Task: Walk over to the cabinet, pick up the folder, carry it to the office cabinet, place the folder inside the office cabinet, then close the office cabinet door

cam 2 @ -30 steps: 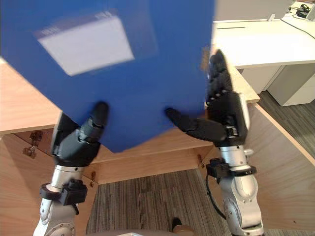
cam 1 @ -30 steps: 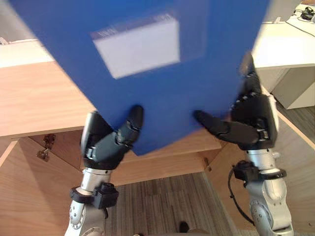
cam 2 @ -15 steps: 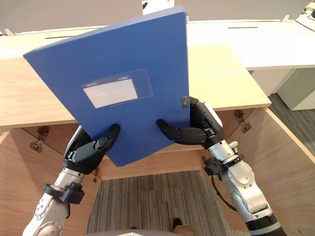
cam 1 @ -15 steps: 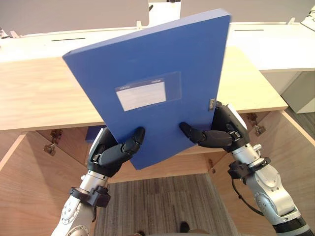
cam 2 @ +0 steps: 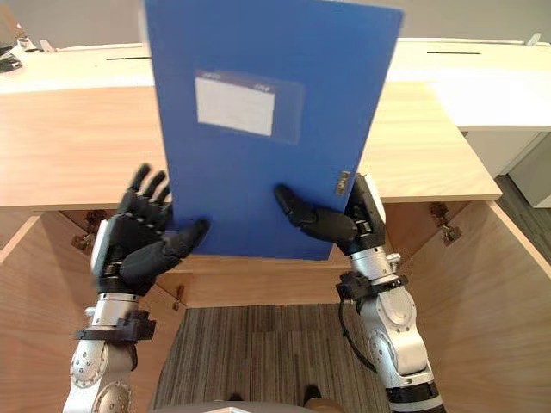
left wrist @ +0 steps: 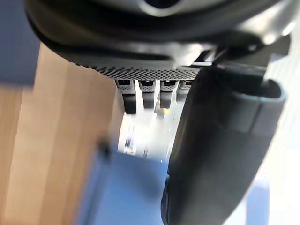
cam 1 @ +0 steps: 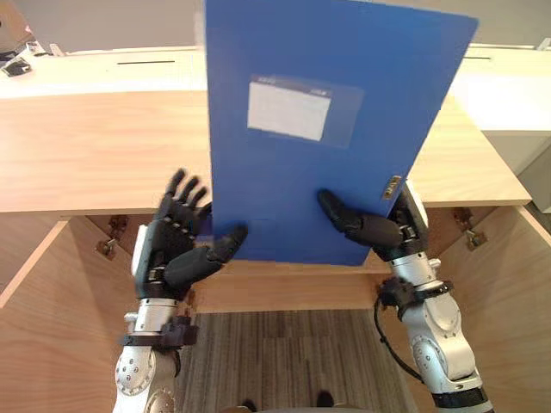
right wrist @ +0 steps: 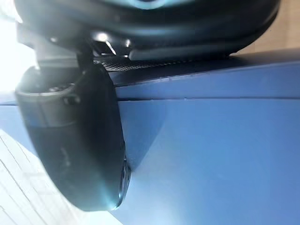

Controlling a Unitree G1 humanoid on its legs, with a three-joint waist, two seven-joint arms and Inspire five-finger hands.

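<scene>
Blue folder [cam 1: 327, 172]: is being held upright, above the front edge of the wooden cabinet [cam 1: 95, 155], with its label [cam 1: 288, 109] being turned toward the robot.
Folder location: is being kept outside the cabinet, in the air, between the two hands.
Reason for hold: the folder is judged as being kept high and clear of the wooden top, so that it can be brought down to the opening below.
Right hand [cam 1: 392, 228]: is being clamped on the folder's lower right corner. The thumb [right wrist: 79, 140] is being pressed flat on the front face, while the fingers are being hidden behind the folder.
Left hand [cam 1: 168, 245]: is being held open, with its fingers [cam 1: 185, 194] being kept straight, spread and off the folder. Only the thumb tip is being rested against the lower left edge, and nothing is being gripped.
Load path: the weight is judged as being carried by the right hand, with the left thumb being used as a steadying stop.
Doors [cam 1: 34, 327]: are being left swung open on both sides below the top.
Risk: a one-corner pinch is being relied on, so rotation of the folder is being risked.
</scene>
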